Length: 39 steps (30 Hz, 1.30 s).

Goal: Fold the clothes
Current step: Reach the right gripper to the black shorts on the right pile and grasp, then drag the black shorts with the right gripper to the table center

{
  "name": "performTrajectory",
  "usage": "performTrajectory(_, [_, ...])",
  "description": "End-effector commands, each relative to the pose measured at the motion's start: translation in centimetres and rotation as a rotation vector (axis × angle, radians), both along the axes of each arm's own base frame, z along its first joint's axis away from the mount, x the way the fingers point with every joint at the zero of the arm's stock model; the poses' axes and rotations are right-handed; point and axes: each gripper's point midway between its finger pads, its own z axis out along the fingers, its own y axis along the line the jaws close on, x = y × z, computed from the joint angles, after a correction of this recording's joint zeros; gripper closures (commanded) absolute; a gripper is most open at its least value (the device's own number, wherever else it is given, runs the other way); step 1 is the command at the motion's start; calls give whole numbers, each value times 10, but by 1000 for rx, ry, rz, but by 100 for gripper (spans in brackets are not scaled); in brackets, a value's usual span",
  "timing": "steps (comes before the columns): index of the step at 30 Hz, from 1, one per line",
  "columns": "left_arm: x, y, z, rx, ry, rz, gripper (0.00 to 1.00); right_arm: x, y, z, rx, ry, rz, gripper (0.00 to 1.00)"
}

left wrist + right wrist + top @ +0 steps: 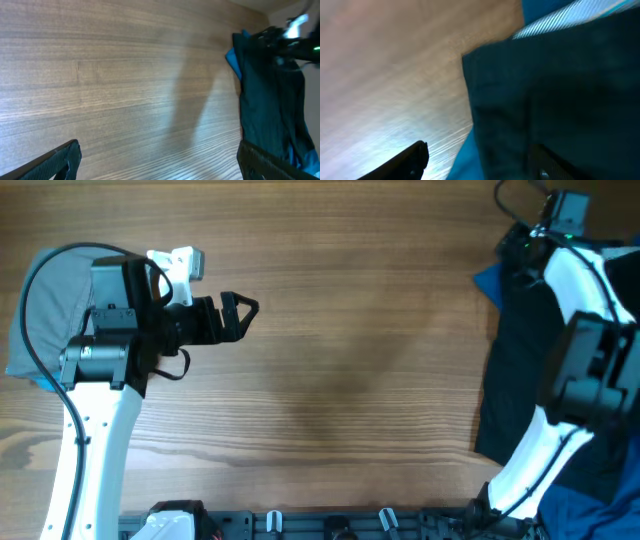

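The right gripper (480,162) is seen with its fingers partly open and nothing clamped between them. It is held over the edge of a dark garment (510,370), which is spread along the right side of the table (350,360) beneath the right arm. A blue cloth (490,280) is seen protruding from under the far left corner of the dark garment, and a striped pale-blue fabric (570,17) is visible beside it in the right wrist view. The left gripper (248,315) is opened wide and empty, and is held over bare wood well apart from the dark garment. A grey garment (45,300) is laid at the left edge, partly covered by the left arm.
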Motion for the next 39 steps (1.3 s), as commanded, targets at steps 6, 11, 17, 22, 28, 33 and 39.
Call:
performTrajectory(6, [8, -7, 21, -39, -81, -42, 0, 16, 1, -44, -37, 9, 38, 54])
performTrajectory(11, [8, -7, 21, -39, -81, -42, 0, 1, -24, -21, -130, 42, -35, 96])
performTrajectory(17, [8, -7, 20, -36, -81, -40, 0, 4, 6, -10, -75, 25, 160, 34])
performTrajectory(22, [8, -7, 20, -36, -81, -40, 0, -3, 3, -47, -83, 102, 144, 37])
performTrajectory(28, [13, -7, 26, -35, -115, -41, 0, -18, -12, -62, -96, 163, -17, 61])
performTrajectory(33, [14, -6, 26, -35, -117, -38, 0, -11, -22, 0, -127, 58, -24, 96])
performTrajectory(39, [-5, -7, 59, -69, -191, -24, 3, -9, 73, 205, 71, -420, 371, 96])
